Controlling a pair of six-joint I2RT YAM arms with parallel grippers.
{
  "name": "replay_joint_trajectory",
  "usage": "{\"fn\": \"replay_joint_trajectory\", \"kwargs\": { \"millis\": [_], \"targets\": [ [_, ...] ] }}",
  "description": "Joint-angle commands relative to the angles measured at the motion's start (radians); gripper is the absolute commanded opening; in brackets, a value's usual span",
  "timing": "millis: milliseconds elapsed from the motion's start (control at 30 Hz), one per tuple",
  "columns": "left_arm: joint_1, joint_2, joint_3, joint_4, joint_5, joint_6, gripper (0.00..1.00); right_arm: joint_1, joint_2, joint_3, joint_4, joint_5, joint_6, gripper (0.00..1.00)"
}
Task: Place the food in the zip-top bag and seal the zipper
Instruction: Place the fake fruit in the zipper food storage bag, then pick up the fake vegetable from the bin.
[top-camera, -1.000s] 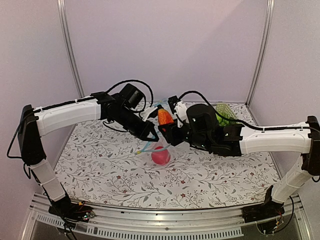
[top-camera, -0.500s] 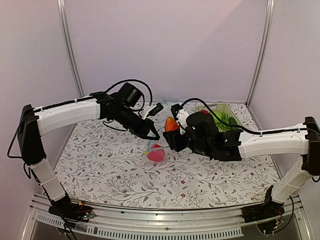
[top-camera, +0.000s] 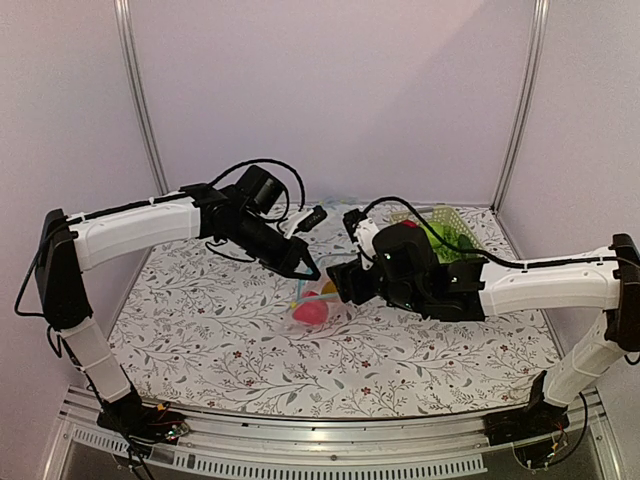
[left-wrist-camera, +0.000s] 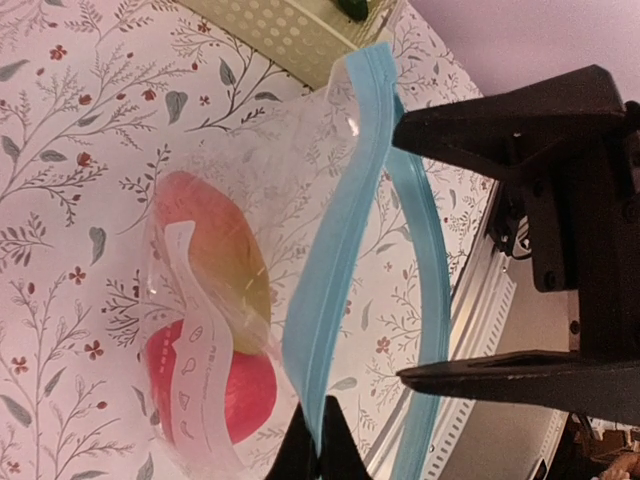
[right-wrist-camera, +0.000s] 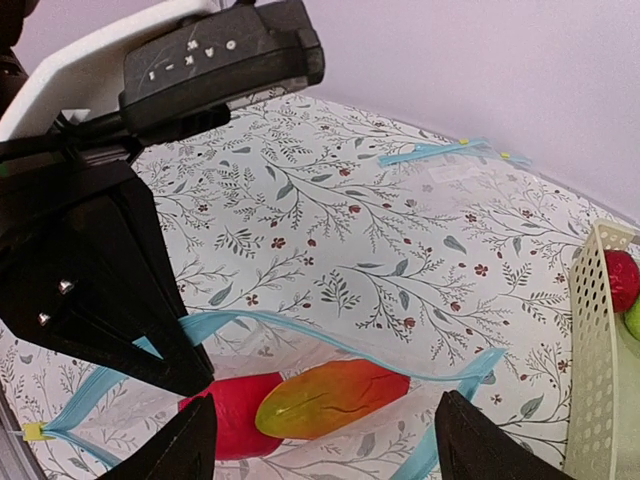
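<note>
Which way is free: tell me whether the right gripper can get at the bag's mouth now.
Probably yes. The right gripper hangs open just above the zip-top bag, and the left gripper holds the zipper up, mouth agape.

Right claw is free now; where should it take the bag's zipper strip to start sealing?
Take the zipper at its free end nearest the basket, coming from above. The left claw pinches it partway along one side, so the strip hangs open between them.

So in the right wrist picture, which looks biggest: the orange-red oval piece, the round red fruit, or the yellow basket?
1. Yellow basket, though the picture's edge cuts it off.
2. Orange-red oval piece.
3. Round red fruit, but part of it is hidden behind the oval piece, so this order is unsure.
</note>
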Motion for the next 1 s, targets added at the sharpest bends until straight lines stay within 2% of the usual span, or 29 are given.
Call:
{"fn": "replay_joint_trajectory", "kwargs": {
  "millis": [0, 233, 400, 733, 967],
  "targets": [
    [0.018, 0.012, -0.008, 0.011, 0.011, -0.005, 0.00, 0.005, -0.056, 0.055, -0.123, 0.063, 0.028, 0.77],
    [0.018, 0.017, -0.007, 0.007, -0.001, -0.002, 0.00, -0.012, -0.092, 0.201, -0.442, 0.091, 0.089, 0.87],
    [0.018, 0.017, -0.007, 0.006, -0.009, -0.003, 0.00, -0.068, -0.096, 0.291, -0.660, 0.070, 0.136, 0.88],
    [0.018, 0.022, -0.005, 0.000, -0.038, 0.004, 0.00, -0.224, -0.173, 0.318, -0.836, 0.012, 0.193, 0.89],
    [0.018, -0.001, -0.018, 0.015, -0.078, 0.002, 0.00, -0.452, -0.172, 0.294, -0.884, -0.067, 0.148, 0.85]
  ]
}}
